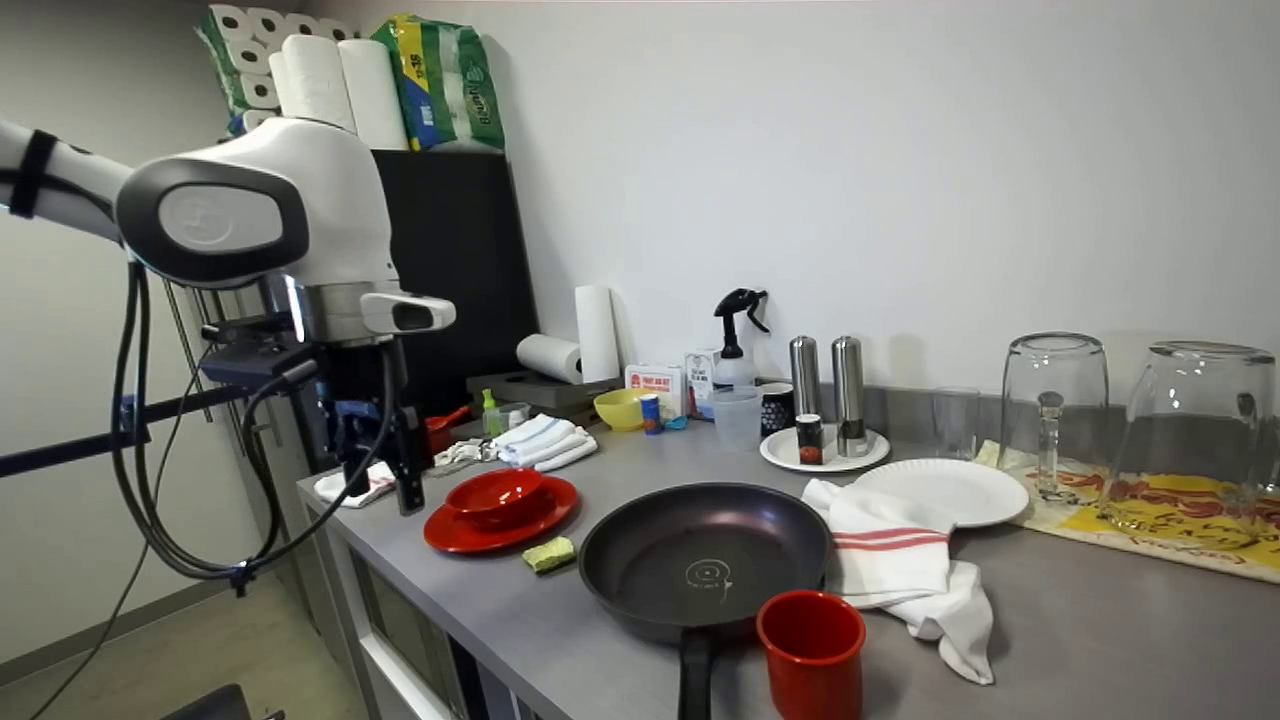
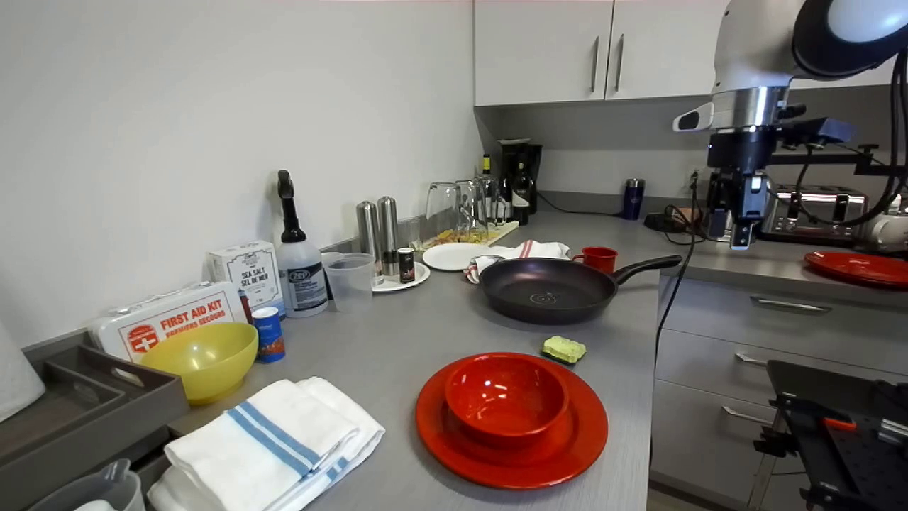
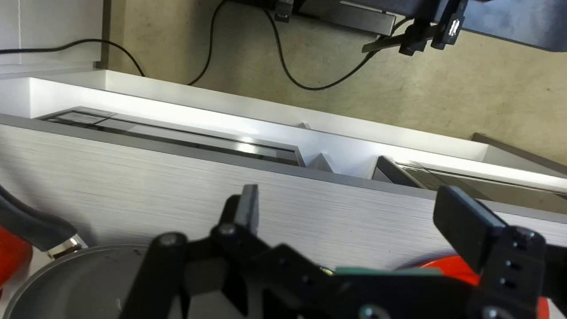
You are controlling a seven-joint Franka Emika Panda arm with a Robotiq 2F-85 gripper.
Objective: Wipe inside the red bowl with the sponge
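Observation:
The red bowl (image 1: 497, 495) sits upright on a red plate (image 1: 450, 540), and both show in the other exterior view, the bowl (image 2: 507, 394) and the plate (image 2: 521, 477). The yellow-green sponge (image 1: 549, 555) lies on the counter beside the plate, also in an exterior view (image 2: 564, 348). My gripper (image 1: 384, 490) hangs in the air by the counter's front edge, apart from bowl and sponge; it also shows in an exterior view (image 2: 729, 233). In the wrist view my gripper (image 3: 357, 217) is open and empty. There only slivers of sponge (image 3: 326, 270) and plate (image 3: 452, 267) show; the bowl is hidden.
A black frying pan (image 1: 700, 570) stands near the sponge, its handle toward the front edge. A red mug (image 1: 812, 655) stands by the handle. White towels (image 2: 269, 440), a yellow bowl (image 2: 206, 358) and a spray bottle (image 2: 303, 277) stand farther back. The counter edge (image 3: 212, 161) drops to the floor.

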